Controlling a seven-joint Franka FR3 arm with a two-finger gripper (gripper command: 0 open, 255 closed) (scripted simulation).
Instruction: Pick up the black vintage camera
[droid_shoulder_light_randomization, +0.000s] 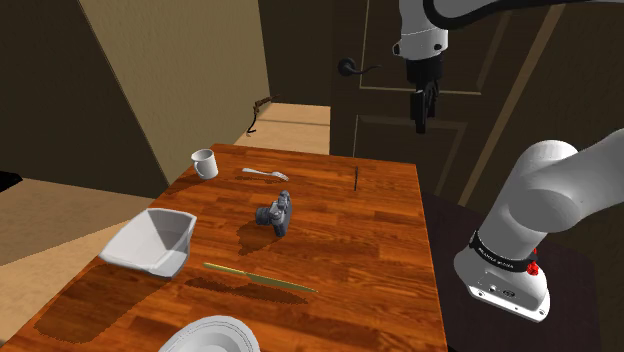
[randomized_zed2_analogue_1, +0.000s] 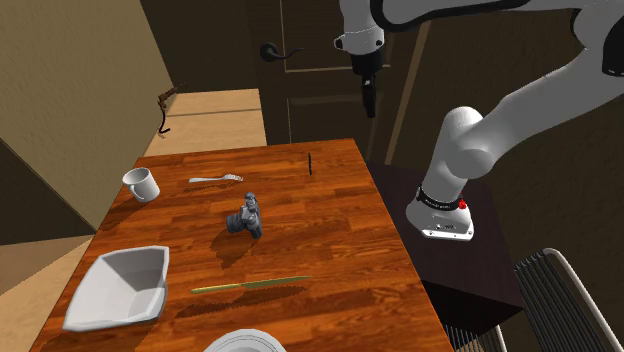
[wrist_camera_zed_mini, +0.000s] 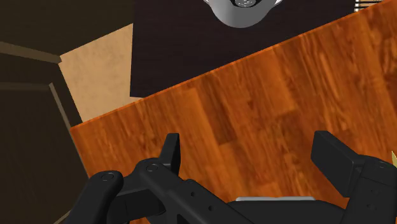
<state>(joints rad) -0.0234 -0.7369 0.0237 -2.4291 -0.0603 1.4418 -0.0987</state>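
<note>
Hanging high above the table (droid_shoulder_light_randomization: 385, 255) edge, the hand (droid_shoulder_light_randomization: 424, 110) points straight down, fingers spread and empty, well apart from the dark grey camera (droid_shoulder_light_randomization: 276, 214).

The shoulder view sits beside the stand (droid_shoulder_light_randomization: 585, 300), above the table (droid_shoulder_light_randomization: 370, 260), and faces diagonally down across it toward the door (droid_shoulder_light_randomization: 385, 90). The second exterior view faces nearly the same way but looks more squarely along the table's length, with the stand at its right. These 2 views share most of the table top, the door and the arm (droid_shoulder_light_randomization: 545, 200). The wrist view looks steeply down along the tool (wrist_camera_zed_mini: 248, 146), high above the table edge next to the stand.
</note>
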